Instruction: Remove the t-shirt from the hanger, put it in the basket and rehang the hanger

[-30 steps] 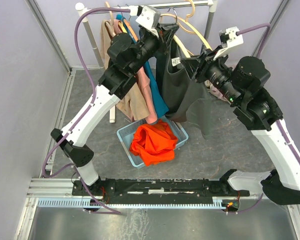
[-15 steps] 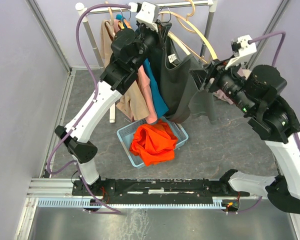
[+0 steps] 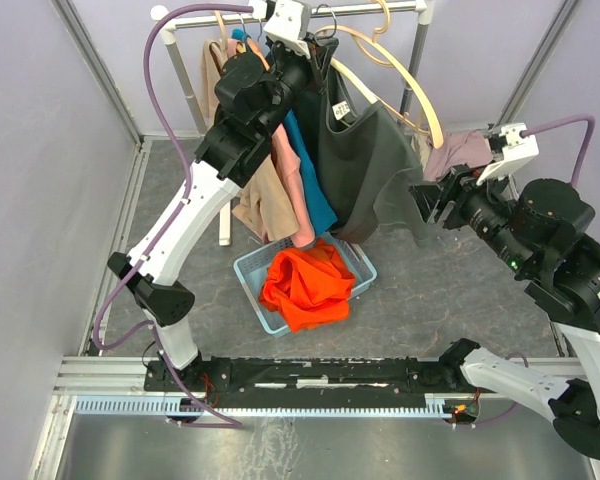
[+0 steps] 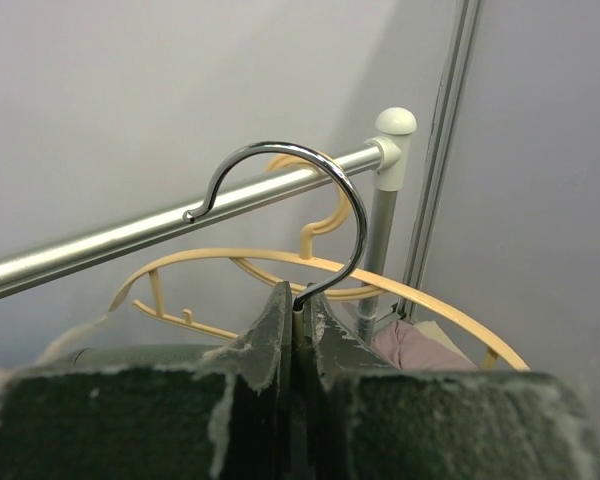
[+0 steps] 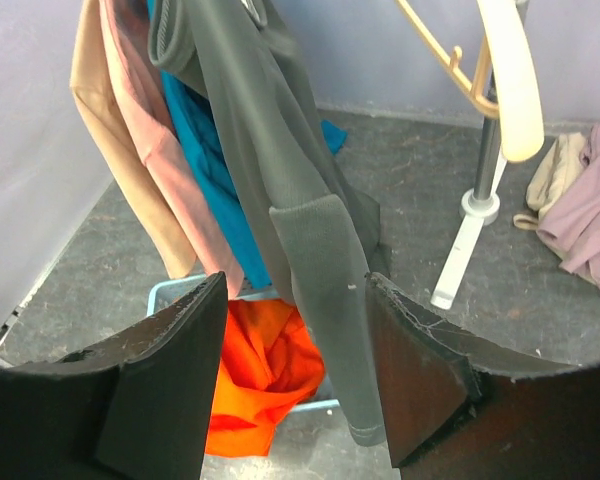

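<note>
A dark grey t-shirt point(image 3: 365, 165) hangs on a cream hanger with a metal hook point(image 4: 302, 195). My left gripper point(image 3: 315, 52) is shut on the hanger's neck just below the hook point(image 4: 298, 312), up beside the clothes rail point(image 4: 130, 240). I cannot tell whether the hook rests on the rail. My right gripper point(image 3: 430, 205) stands open to the right of the shirt. In the right wrist view a grey sleeve point(image 5: 325, 300) hangs in front of the gap between the fingers point(image 5: 295, 288), touching neither.
Tan, pink and teal garments point(image 3: 285, 185) hang left of the shirt. Empty cream hangers point(image 3: 405, 85) stay on the rail. A blue basket point(image 3: 248, 270) with an orange garment point(image 3: 305, 285) sits below. Pinkish clothes point(image 3: 460, 150) lie by the rack post point(image 5: 480, 200).
My right gripper opened, let go of the grey shirt and drew back down to the right. The shirt still hangs at a slant. The left gripper moved slightly sideways with the hanger.
</note>
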You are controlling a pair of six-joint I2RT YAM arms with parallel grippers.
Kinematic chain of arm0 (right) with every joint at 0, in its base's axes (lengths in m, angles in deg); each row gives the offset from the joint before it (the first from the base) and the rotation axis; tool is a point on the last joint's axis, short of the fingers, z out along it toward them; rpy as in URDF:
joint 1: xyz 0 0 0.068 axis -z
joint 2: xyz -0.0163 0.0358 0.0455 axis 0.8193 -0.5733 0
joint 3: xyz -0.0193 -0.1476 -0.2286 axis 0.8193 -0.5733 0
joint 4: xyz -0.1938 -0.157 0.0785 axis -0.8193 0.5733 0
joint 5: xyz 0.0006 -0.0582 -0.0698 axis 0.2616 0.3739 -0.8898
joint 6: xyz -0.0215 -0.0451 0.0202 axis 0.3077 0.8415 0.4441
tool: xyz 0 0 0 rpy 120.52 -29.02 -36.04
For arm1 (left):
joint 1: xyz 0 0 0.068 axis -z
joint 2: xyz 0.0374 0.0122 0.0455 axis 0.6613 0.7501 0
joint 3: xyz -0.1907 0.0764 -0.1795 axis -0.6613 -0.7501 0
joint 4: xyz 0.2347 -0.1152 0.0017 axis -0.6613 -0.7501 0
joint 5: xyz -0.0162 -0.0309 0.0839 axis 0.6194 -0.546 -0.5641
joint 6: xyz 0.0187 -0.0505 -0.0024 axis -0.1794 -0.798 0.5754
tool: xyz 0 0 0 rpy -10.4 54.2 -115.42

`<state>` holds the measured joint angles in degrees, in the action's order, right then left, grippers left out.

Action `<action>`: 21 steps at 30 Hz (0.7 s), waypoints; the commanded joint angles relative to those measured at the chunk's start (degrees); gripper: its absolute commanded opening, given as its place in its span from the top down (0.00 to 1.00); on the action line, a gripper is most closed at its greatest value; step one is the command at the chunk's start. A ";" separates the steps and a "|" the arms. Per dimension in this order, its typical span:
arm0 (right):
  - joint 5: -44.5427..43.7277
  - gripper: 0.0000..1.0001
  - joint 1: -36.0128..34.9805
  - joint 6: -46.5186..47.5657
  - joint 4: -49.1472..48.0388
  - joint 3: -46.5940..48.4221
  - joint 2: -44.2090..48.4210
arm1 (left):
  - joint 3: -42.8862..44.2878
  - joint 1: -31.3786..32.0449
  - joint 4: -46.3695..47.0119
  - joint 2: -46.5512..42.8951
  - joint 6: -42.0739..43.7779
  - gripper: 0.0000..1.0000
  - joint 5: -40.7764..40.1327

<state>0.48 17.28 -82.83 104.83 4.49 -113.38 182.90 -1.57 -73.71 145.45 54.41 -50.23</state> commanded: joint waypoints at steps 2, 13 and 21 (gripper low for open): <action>-0.05 0.35 -0.08 -2.04 0.41 -2.58 0.35 | 3.19 -0.28 3.33 -1.58 1.51 0.97 0.08; -1.94 0.67 -0.10 -1.70 -0.70 -4.55 -0.90 | 3.54 -0.39 3.04 -1.96 1.24 0.97 -0.66; -3.66 0.95 -0.07 -3.69 0.32 -8.16 1.85 | 5.54 -0.95 2.34 -1.69 0.27 0.97 -2.65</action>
<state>-0.99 17.28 -85.26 106.29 -2.50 -113.43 184.13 -1.85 -75.24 145.45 54.41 -50.84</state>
